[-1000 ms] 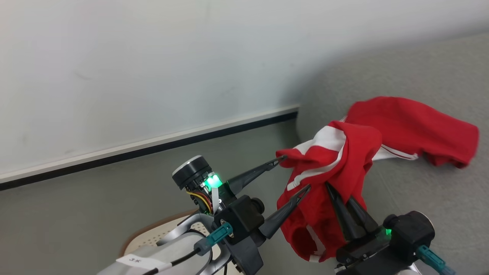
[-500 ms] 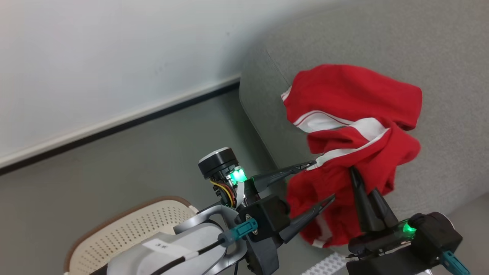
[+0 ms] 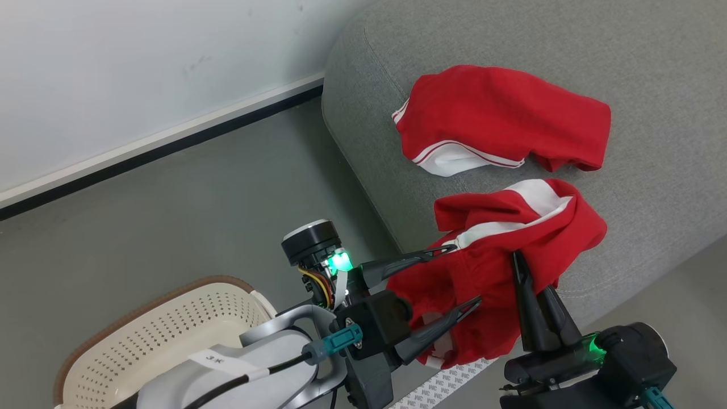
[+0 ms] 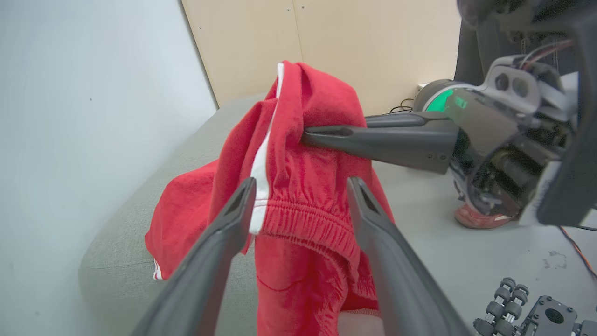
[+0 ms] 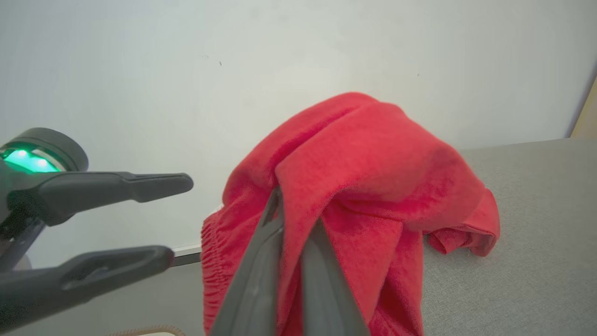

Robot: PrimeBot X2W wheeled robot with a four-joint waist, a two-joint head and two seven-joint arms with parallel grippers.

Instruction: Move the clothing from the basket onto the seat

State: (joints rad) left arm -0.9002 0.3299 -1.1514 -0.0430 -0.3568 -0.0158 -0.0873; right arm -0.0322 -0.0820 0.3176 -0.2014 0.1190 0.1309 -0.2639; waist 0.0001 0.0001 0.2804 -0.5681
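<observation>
One red piece of clothing point(image 3: 500, 116) lies flat on the grey seat point(image 3: 653, 68). A second red garment with a white band point(image 3: 511, 227) hangs over the seat's front edge, and my right gripper point(image 3: 515, 257) is shut on its upper fold. The right wrist view shows those shut fingers point(image 5: 275, 219) buried in the fabric point(image 5: 364, 163). My left gripper point(image 3: 463, 276) is open, its two fingers point(image 4: 233, 219) on either side of the hanging garment's elastic waistband point(image 4: 303, 219) without pinching it. The cream basket point(image 3: 170, 329) stands on the floor at lower left, partly behind my left forearm.
A white wall with a dark baseboard point(image 3: 159, 147) runs behind the grey floor point(image 3: 170, 227). A white patterned strip point(image 3: 448, 380) lies on the floor by the seat's base. A beige panel wall point(image 4: 350, 42) rises beyond the seat's far end.
The head camera has swung toward the seat. The held garment, which overlapped the lying one, now hangs apart from it at the seat's front edge. Neither gripper has changed state.
</observation>
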